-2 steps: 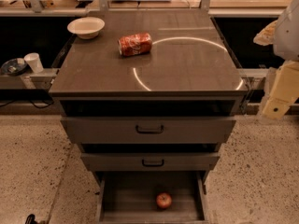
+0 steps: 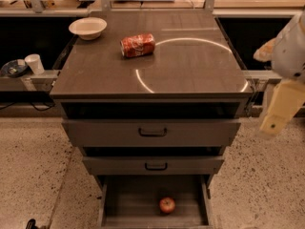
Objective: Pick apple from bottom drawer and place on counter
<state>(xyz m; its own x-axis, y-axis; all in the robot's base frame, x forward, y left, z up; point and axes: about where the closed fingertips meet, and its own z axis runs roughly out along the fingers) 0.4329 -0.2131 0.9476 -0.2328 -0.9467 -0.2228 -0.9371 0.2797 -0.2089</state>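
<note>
The apple (image 2: 167, 204), small and red, lies on the grey floor of the open bottom drawer (image 2: 110, 202), near its front and a little right of the middle. The counter (image 2: 190, 66) is the dark grey-brown cabinet top with a bright ring reflection. My gripper (image 2: 280, 109) hangs at the right edge of the view, beside the cabinet's right side, above the height of the counter. It is far above and to the right of the apple and holds nothing that I can see.
A crushed red soda can (image 2: 138, 45) and a white bowl (image 2: 87, 27) lie on the counter's back left. Two wider drawers with black handles (image 2: 152, 132) stand partly pulled out above the bottom drawer. A white cup (image 2: 34, 63) sits on a ledge to the left. The floor is speckled.
My arm and gripper have dropped slightly at the right edge. The apple, can, bowl and drawers have not moved.
</note>
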